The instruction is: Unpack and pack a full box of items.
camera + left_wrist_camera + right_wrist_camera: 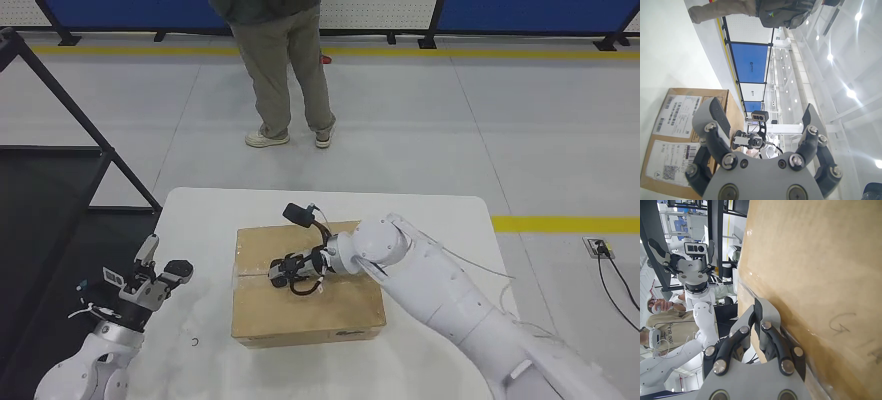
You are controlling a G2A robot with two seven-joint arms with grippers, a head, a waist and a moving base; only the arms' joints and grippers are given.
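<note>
A closed brown cardboard box [340, 305] sits in the middle of the white table [440, 215]. Clear tape runs along its top seam [745, 285]. My right gripper [281, 273] lies low over the box top at the seam near the box's left end. In the right wrist view it [757, 308] is shut, pads pressed together, right against the cardboard [810, 266]. My left gripper [165, 258] is held off the table's left edge, apart from the box. It [763, 115] is open with nothing between its fingers, and the box's labelled side [681, 117] is beside it.
A black metal frame [70, 110] stands left of the table. A person's legs [290, 90] are on the floor beyond the far edge. Bare table surface lies right of the box and in front of it.
</note>
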